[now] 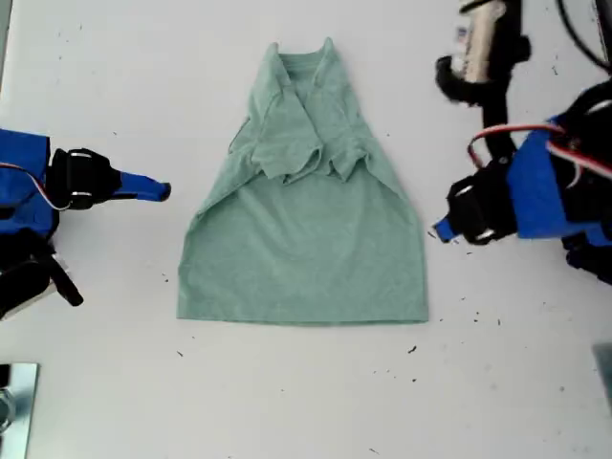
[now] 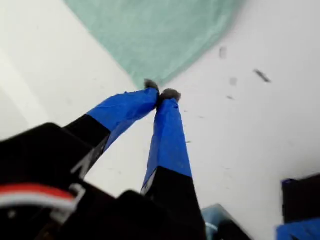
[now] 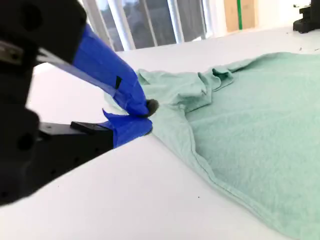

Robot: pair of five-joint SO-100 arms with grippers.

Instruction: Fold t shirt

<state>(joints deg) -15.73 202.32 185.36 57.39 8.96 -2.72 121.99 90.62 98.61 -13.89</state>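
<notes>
The pale sage-green t shirt [image 1: 306, 249] lies flat on the white table [image 1: 287, 402], collar toward the exterior view's top. Both sleeves are folded in over the chest, and the hem is straight. My first gripper [image 1: 440, 231] hovers at the exterior view's right, just off the shirt's side edge, and is shut on nothing. In the first wrist view its blue-taped tips [image 2: 162, 94] meet just short of a corner of the t shirt [image 2: 155, 35]. My second gripper [image 1: 161, 191] sits at the exterior view's left, a short gap from the cloth. It [image 3: 148, 116] is shut and empty, beside the t shirt [image 3: 250, 115].
Black and white arm hardware with cables [image 1: 483, 48] stands at the exterior view's top right. A shiny metal piece [image 1: 14, 402] sits at its bottom left corner. Dark specks [image 1: 412, 350] dot the table below the hem. Windows [image 3: 150, 20] show behind the table.
</notes>
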